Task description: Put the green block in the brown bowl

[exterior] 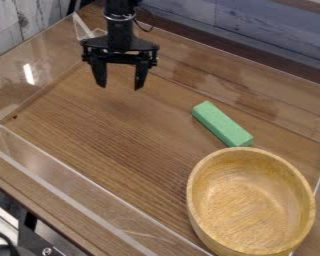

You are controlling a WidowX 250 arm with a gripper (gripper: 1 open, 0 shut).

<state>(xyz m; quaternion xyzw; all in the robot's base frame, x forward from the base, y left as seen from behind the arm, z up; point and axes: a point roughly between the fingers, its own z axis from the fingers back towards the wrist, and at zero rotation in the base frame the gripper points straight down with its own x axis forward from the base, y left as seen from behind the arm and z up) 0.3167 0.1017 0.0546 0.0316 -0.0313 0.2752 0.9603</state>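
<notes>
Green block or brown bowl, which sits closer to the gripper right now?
The green block. It lies on the wood between the open gripper and the brown bowl, which sits farther off at the near right corner.

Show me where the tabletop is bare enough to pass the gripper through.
Bare wood spans the left and centre, from the open gripper down to the near clear wall. It is tighter at right, where the green block lies just above the brown bowl.
</notes>
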